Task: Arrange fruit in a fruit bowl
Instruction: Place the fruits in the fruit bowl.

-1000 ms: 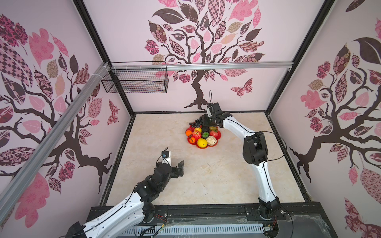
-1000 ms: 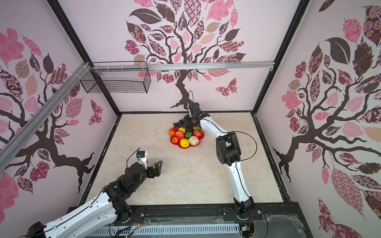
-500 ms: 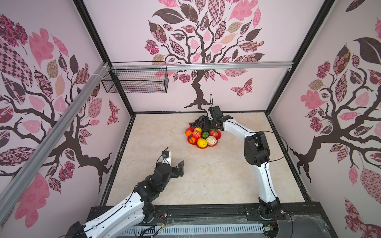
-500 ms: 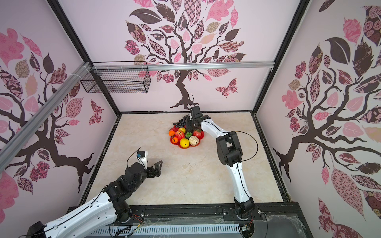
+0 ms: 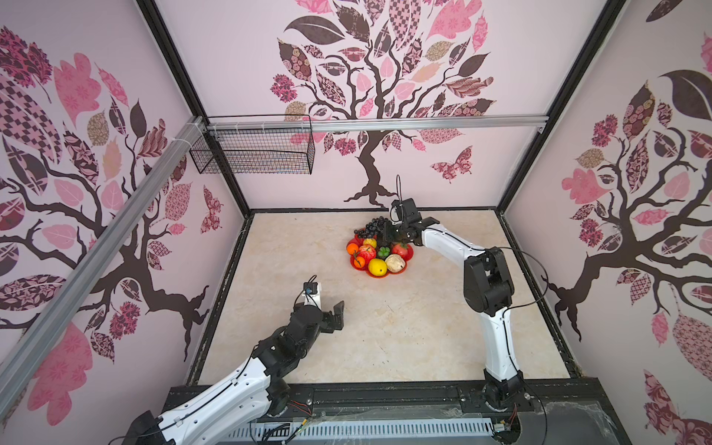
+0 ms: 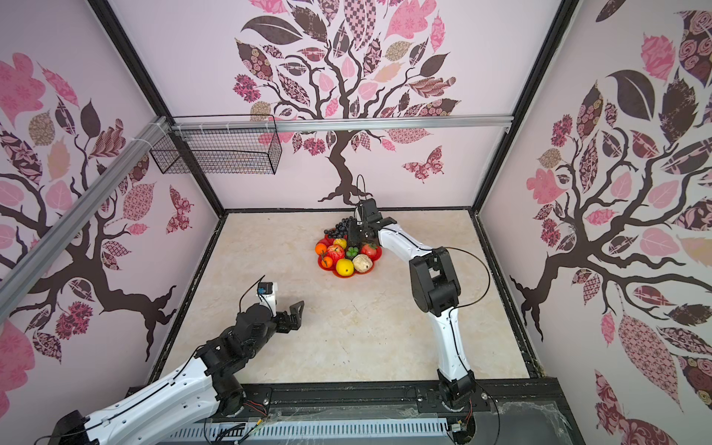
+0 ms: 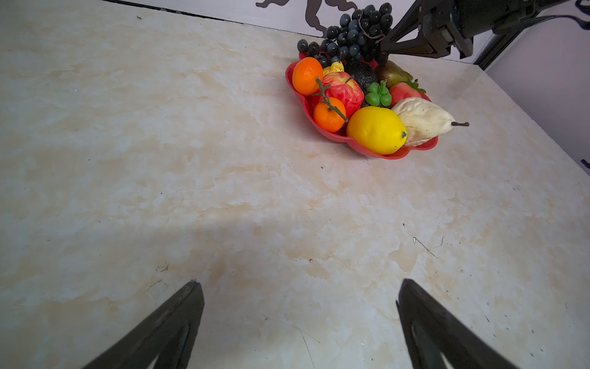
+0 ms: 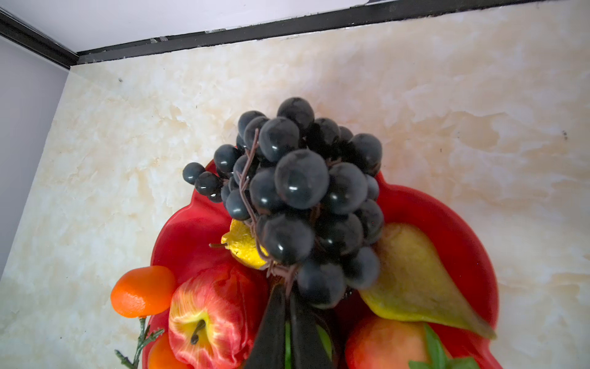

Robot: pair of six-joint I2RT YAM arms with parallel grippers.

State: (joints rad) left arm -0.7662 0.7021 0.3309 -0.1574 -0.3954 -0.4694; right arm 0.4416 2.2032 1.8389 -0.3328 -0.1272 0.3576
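Across the marbled beige tabletop (image 5: pixel 385 339) from the wide-open left gripper (image 7: pixel 298 282), the glossy red scalloped fruit bowl (image 7: pixel 392 156) bears a dark plastic grape bunch (image 8: pixel 300 188) overhanging its rim, stem pinched by the right gripper's (image 8: pixel 285 287) narrow fingers, liable to tumble out on release.

The fruit bowl (image 7: pixel 392 156) is showing glossy red. In it, the lemon (image 5: pixel 377 267) at 6 o'clock is reading bright yellow, the grape bunch (image 8: pixel 300 188) at 11 blue-black, the apple (image 7: pixel 343 91) streaked red-yellow, the knobbly piece (image 7: pixel 421 119) cream. The table (image 5: pixel 385 339) is showing beige marbling; the walls (image 5: pixel 385 77) are showing a pink-brown leaf pattern.
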